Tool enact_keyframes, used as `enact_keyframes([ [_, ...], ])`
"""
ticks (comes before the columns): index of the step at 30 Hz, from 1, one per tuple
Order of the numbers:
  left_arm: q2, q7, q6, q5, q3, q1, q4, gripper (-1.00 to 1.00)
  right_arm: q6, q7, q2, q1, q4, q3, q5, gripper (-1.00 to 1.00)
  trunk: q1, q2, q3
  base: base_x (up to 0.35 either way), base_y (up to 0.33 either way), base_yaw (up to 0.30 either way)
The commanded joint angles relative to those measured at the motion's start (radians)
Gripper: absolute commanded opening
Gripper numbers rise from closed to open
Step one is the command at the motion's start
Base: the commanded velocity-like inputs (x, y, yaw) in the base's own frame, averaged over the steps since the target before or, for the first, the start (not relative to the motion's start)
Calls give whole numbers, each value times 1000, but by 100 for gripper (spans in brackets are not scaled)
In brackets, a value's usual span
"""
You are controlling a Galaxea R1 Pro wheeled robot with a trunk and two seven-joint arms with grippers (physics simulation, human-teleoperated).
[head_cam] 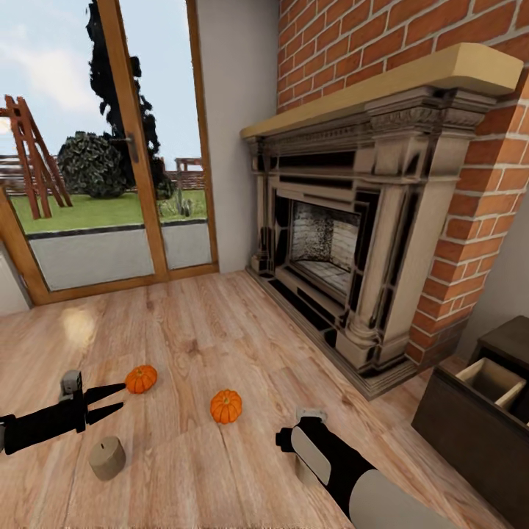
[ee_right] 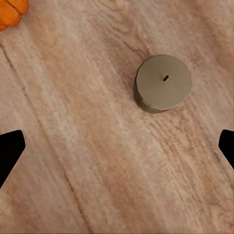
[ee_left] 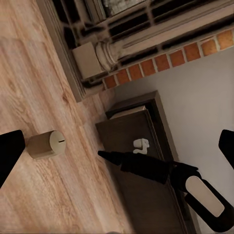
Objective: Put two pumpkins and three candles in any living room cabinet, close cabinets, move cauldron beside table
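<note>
Right arm (head_cam: 345,470) is stretched low over the wood floor (head_cam: 220,316), its gripper (ee_right: 117,146) spread wide and empty above a candle (ee_right: 162,83), so nothing's been grabbed yet. Two pumpkins (head_cam: 141,379) (head_cam: 226,406) and another candle (head_cam: 107,457) are left lying on the floor, the empty left gripper (head_cam: 114,402) open beside the far-left pumpkin. Pretty much everything is left, judging by the cabinet (head_cam: 477,433) seen open at right.
</note>
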Motion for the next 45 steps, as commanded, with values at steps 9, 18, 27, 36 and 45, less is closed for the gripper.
enact_keyframes([
  [9,-1,-1,6,0,0,-1,0,100,2,-4,-4,-1,-2,1,-9,100,4,-3,-36,0,0,27],
  [18,-3,0,6,0,-2,-1,0,100,-1,2,-18,-1,-1,-6,-9,100,8,-5,-70,0,0,0],
  [27,-3,1,6,0,-3,-1,0,100,-106,-7,-54,-1,2,-11,-23,100,12,-7,-104,0,0,-51],
  [36,-3,1,6,0,-3,-1,0,100,-125,-7,-83,-1,2,-138,-22,100,16,-9,-138,0,0,-1],
  [45,-3,-19,7,9,-3,-1,-8,100,-125,-5,-82,-1,2,-151,-20,100,20,-11,-173,0,0,0],
])
